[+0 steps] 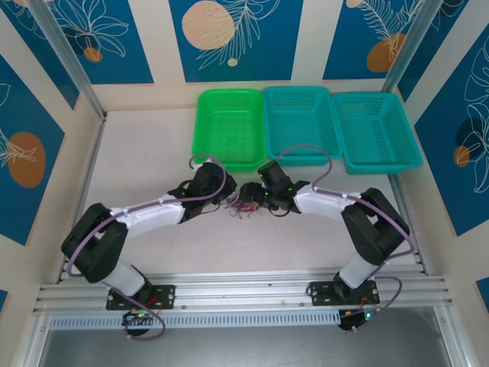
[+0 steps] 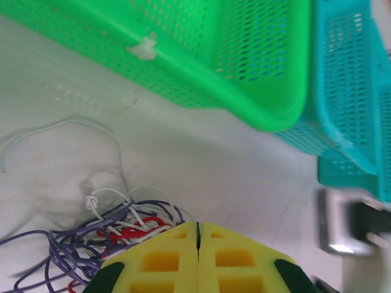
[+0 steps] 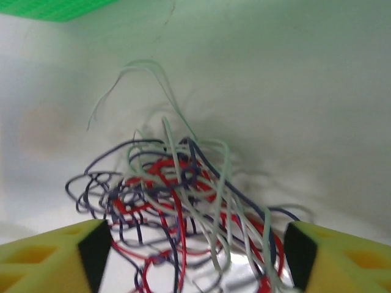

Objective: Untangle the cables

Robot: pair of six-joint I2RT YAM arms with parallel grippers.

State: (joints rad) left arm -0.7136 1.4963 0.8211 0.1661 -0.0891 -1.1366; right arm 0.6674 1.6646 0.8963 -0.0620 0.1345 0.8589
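Cables lie tangled between the spread fingers of the right tool.

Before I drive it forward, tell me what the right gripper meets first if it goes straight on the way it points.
The cables: the tangle lies directly ahead, between the open fingers of the right gripper. Past it comes the table, though depth is hard to judge.

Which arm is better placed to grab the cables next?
Right, probably. The right gripper stands open astride the cables, so it only needs to close. The left gripper is shut at the edge of the cables and would have to reopen first.
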